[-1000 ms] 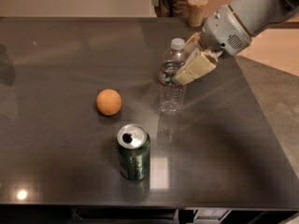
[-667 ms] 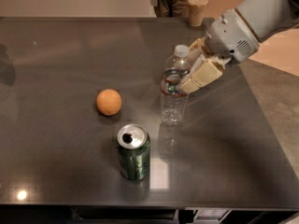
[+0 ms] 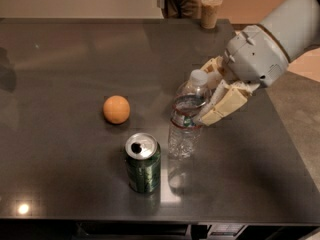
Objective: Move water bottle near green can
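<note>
The water bottle is clear and ribbed, with a white cap and a dark label band. It stands upright on the dark table, just right of the green can. The can is dark green with an open silver top. A small gap separates the two. My gripper comes in from the upper right and its tan fingers are shut on the bottle's upper part.
A round orange fruit lies left of the bottle, behind the can. A tan-filled drinking cup stands at the table's far edge. The table's front edge runs just below the can, its right edge beside the arm.
My gripper has carried the bottle forward and slightly down-left, closer to the can. The can and orange have not moved.
</note>
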`<state>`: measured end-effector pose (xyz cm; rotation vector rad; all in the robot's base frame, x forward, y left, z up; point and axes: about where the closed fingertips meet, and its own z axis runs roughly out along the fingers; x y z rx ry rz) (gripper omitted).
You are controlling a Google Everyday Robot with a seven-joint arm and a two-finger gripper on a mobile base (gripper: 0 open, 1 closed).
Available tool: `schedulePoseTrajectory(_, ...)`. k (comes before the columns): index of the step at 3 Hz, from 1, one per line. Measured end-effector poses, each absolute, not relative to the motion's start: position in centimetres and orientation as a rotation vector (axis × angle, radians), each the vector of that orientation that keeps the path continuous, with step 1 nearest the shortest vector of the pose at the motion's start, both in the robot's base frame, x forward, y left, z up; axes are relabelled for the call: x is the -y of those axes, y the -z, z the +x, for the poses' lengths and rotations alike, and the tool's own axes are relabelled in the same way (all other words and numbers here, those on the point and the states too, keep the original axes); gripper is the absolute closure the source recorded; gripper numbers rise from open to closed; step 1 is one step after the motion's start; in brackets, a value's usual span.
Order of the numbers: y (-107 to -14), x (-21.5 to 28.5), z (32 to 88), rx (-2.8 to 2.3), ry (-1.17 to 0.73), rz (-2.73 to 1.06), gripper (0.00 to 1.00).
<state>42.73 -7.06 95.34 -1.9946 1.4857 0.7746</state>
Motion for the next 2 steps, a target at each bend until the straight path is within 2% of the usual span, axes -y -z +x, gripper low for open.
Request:
schedulePoseTrajectory(1, -94.4, 6.5, 40.7, -1.425, -0.742, -2.089, 0.81)
schedulePoseTrajectory(2, -93.4, 6.4, 40.2, -1.411, -0.718, -2.144, 0.57)
